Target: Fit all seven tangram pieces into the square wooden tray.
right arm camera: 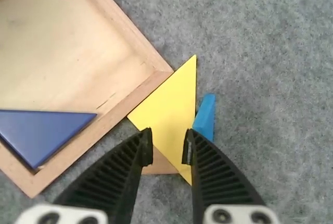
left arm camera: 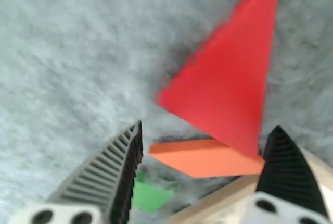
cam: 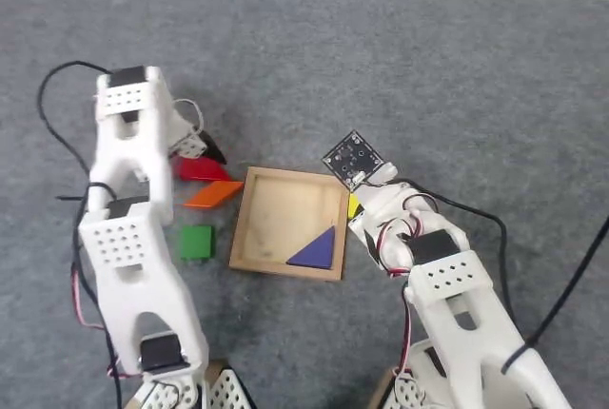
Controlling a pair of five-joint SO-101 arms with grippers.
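Right pincer (right arm camera: pixel 166 146) pinches yellow triangle (right arm camera: pixel 174 104) over corner of wooden tray (right arm camera: pixel 125 26)

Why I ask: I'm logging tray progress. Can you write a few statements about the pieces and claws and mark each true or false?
The tray holds one piece, the dark blue triangle. True.
The green square lies inside the tray. False: it lies on the grey mat outside it.
The right claw grips the yellow triangle. True.
The left claw is shut on the red triangle. False: it is open above the red triangle and orange piece.
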